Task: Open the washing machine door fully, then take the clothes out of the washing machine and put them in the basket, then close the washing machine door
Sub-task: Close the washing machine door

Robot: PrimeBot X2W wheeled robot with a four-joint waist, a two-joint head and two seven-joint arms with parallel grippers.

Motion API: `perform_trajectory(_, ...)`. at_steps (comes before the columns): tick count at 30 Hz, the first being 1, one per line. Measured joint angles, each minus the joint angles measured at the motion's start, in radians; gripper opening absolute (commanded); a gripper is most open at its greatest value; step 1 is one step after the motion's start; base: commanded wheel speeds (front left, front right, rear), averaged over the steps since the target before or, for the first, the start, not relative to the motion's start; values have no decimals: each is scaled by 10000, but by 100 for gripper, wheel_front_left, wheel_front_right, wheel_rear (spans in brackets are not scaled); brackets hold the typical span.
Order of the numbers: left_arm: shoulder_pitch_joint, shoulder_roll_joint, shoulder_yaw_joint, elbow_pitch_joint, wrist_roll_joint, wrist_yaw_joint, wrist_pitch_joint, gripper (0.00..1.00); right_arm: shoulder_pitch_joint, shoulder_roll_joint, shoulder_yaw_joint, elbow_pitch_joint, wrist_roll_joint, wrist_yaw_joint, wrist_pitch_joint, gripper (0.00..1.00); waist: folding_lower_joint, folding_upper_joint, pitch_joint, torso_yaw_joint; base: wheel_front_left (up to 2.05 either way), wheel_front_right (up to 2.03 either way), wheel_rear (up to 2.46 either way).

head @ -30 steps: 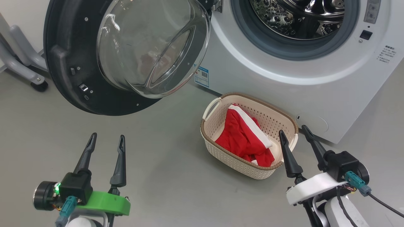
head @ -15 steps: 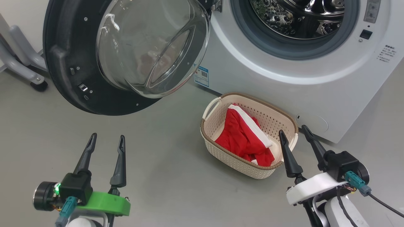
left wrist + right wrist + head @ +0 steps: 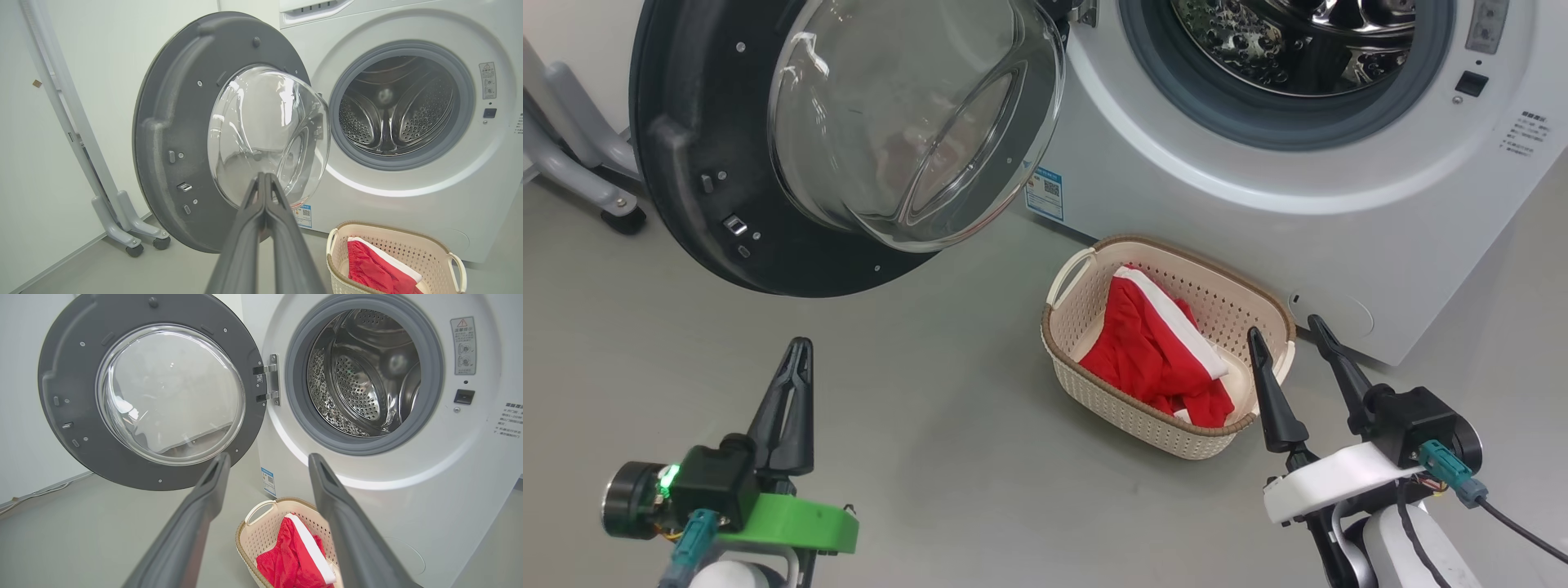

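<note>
The washing machine (image 3: 1258, 188) stands with its steel drum (image 3: 363, 375) bare inside. Its door (image 3: 768, 163), black-rimmed with a clear glass bowl, hangs wide open to the left; it also shows as the door (image 3: 192, 134) and the door (image 3: 151, 392). The red clothes (image 3: 1156, 351) with a white band lie in the cream basket (image 3: 1094, 384) on the floor in front of the machine. My left gripper (image 3: 796, 347) is shut on nothing, well above the floor, pointing toward the door. My right gripper (image 3: 1284, 328) stands open beside the basket's right end, holding nothing.
A grey wheeled stand (image 3: 580, 171) sits at the far left beside the door, also seen as the stand (image 3: 122, 228) against the white wall. Grey floor (image 3: 947, 457) spreads between my grippers and the basket.
My left gripper has shut its fingers together; they stood apart half a second ago. The head camera has shifted slightly. The right gripper, basket and door stay put.
</note>
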State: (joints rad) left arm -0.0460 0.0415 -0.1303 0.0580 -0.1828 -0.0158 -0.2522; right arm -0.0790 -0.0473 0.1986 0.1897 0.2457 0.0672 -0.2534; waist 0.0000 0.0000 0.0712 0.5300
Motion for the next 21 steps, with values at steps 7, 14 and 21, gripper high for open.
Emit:
perform_trajectory(7, -161, 433, 616, -614, 90, -159, 0, 0, -79, 0, 192, -192, -15, -81, 0, 100, 0, 0, 321, -112, 0, 0, 0)
perform_trajectory(14, -1185, 1409, 1887, -1386, -96, -267, -50, 0, -255, -19, 272, -339, -217, -173, 2, 100, 0, 0, 871, -270, 0, 0, 0)
perform_trajectory(21, -2246, 2824, 3647, -1503, -752, -443, -56, 0, -670, -263, 407, -629, -614, -178, 205, 100, 0, 0, 1610, -463, 0, 0, 0)
